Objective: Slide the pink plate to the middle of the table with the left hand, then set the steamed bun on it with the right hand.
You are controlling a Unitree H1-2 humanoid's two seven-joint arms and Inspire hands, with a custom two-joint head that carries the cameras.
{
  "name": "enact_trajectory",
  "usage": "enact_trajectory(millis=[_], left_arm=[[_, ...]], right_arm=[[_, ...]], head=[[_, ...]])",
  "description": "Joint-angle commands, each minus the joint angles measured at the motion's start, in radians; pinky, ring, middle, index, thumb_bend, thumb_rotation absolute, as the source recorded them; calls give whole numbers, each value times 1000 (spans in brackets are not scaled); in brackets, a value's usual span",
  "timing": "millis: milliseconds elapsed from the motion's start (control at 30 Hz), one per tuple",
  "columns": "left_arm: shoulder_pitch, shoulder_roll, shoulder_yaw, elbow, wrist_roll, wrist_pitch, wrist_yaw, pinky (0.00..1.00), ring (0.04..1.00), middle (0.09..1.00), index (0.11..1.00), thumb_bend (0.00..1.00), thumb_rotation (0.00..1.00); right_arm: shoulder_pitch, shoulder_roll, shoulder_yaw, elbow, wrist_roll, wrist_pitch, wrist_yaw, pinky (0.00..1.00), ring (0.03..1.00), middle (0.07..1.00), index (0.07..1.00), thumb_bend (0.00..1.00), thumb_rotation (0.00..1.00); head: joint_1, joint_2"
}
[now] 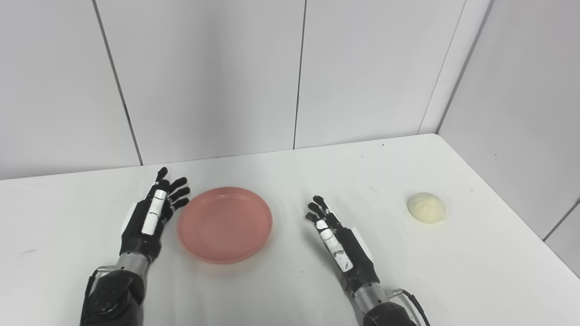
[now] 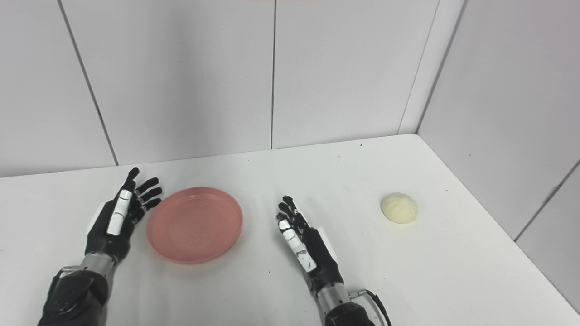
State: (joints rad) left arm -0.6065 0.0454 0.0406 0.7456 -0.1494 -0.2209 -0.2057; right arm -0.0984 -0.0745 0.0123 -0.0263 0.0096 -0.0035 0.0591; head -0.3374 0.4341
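Fingers (image 1: 174, 192) of the left hand (image 1: 152, 217) are spread and hold nothing, their tips just beside the left rim of the round, shallow pink plastic plate (image 1: 225, 224); whether they touch it I cannot tell. The plate lies flat on the white matte surface (image 1: 281, 280), left of the middle, so the slide seems the step in hand. To do it well, the hand should press low against the raised rim and push steadily rightward, keeping the contact near the plate's midline so it travels straight rather than spinning. The smooth glossy plate on this plain top will likely glide easily, so a light push should do, stopping before the other hand.

Right of the plate, apart from it, the right hand (image 1: 337, 242) rests with its fingers extended and loosely apart, empty. Farther right, well apart from both hands and near the surface's right edge, sits the pale cream steamed bun (image 1: 426, 207), a soft-looking dome with fine pleats gathered at its top.
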Motion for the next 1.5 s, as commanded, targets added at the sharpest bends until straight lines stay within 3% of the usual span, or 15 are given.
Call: enact_trajectory(millis=[0, 167, 333, 400, 533, 600, 700, 767, 900, 1033, 1200, 1300, 1467], left_arm=[[3, 19, 11, 40, -12, -15, -14, 836, 840, 858, 1000, 798, 833], [-4, 22, 15, 58, -12, -27, -17, 814, 833, 858, 1000, 785, 832], [-2, 23, 15, 47, -14, -18, -24, 800, 831, 856, 1000, 761, 843], [1, 23, 16, 32, -15, -3, -22, 799, 829, 853, 1000, 767, 840], [7, 22, 17, 8, -14, 16, -19, 797, 824, 845, 1000, 765, 839], [9, 21, 18, 2, -12, 23, -19, 796, 825, 847, 1000, 762, 838], [9, 15, 15, -6, -10, 27, -19, 804, 834, 850, 1000, 748, 836], [9, 13, 11, -4, -5, 26, -18, 809, 838, 852, 1000, 744, 840], [14, 10, 4, -15, 5, 31, -15, 799, 833, 843, 1000, 729, 856], [17, 7, -3, -26, 8, 34, -20, 801, 840, 849, 1000, 707, 860], [30, 5, -14, -70, 5, 71, -19, 797, 844, 848, 1000, 729, 856], [33, 5, -17, -82, 6, 82, -19, 810, 844, 847, 1000, 697, 861], [35, 5, -22, -85, 9, 88, -18, 815, 843, 847, 1000, 677, 862]], right_arm=[[-7, 15, 16, 13, -70, -52, -38, 955, 899, 921, 939, 739, 891], [-9, 19, 11, -4, -183, -97, -124, 879, 881, 903, 911, 760, 867], [-42, -7, -43, -110, -259, -108, -197, 811, 834, 857, 880, 795, 795], [-57, -32, -68, -167, -279, -70, -193, 763, 794, 826, 874, 835, 768], [-82, -85, -88, -332, -377, 84, -146, 691, 767, 808, 891, 803, 674], [-106, -121, -101, -437, -420, 214, -91, 695, 780, 817, 871, 815, 621], [-143, -220, -105, -564, -568, 399, 27, 693, 784, 820, 840, 849, 607], [-166, -277, -126, -613, -672, 461, 128, 693, 788, 826, 838, 863, 595], [-199, -334, -185, -638, -802, 473, 293, 687, 843, 888, 852, 893, 571], [-244, -380, -236, -619, -959, 473, 486, 673, 853, 877, 826, 923, 520], [-279, -457, -211, -584, -1193, 472, 713, 585, 777, 828, 799, 964, 596], [-305, -483, -189, -551, -1289, 469, 821, 575, 779, 841, 791, 958, 581], [-344, -502, -162, -457, -1339, 455, 878, 580, 775, 833, 782, 931, 578]], head=[[-9, -3], [-14, -7], [-13, -15], [-14, -15], [-18, -16], [-19, -18], [-17, -25], [-17, -26], [-18, -29], [-15, -30], [-16, -32], [-16, -34], [-13, -33]])
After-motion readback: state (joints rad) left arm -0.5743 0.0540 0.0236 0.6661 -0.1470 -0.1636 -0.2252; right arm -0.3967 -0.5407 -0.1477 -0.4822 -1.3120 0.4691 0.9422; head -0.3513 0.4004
